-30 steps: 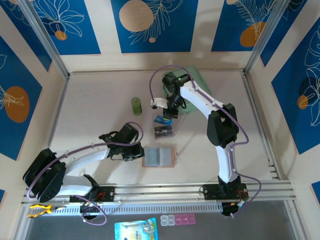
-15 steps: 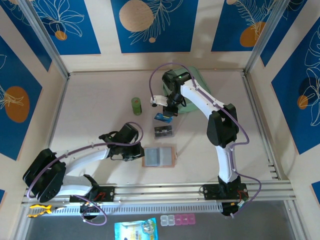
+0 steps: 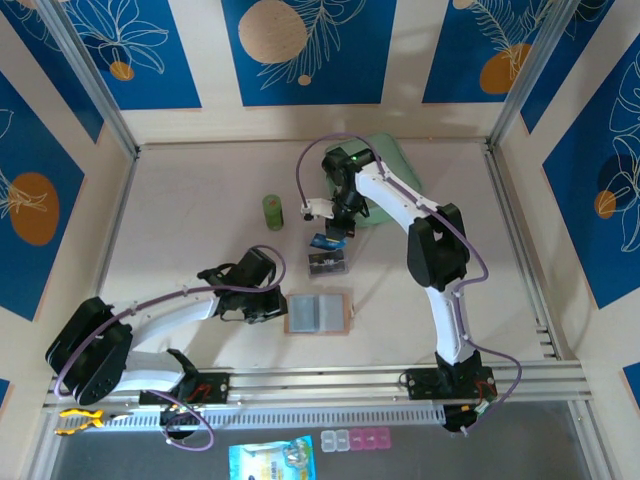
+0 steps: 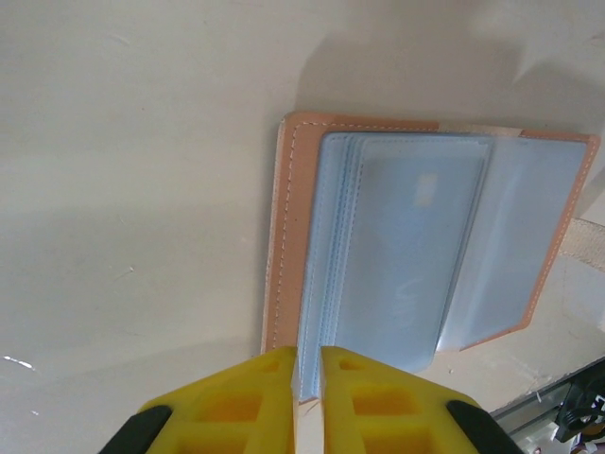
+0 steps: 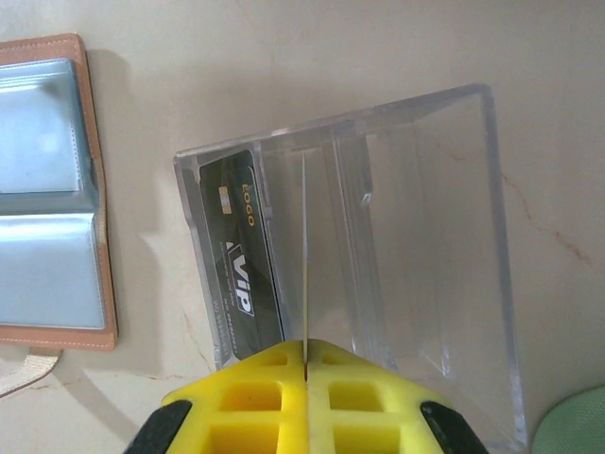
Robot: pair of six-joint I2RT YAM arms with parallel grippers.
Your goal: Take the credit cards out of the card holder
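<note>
tan leather holder (image 3: 318, 313), one, lies open at lower centre of the bench, grey-blue pockets up, left tool (image 4: 307, 364) part open at its edge. one dark card (image 5: 241, 255) in one clear box (image 5: 416, 236); one blue card (image 3: 323, 240) nipped in right tool (image 5: 306, 355).

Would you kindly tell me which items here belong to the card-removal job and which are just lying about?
Job: card holder, by left gripper; blue card in right gripper; dark card inside clear box.
Lying about: green cylinder; mint-green case.
</note>
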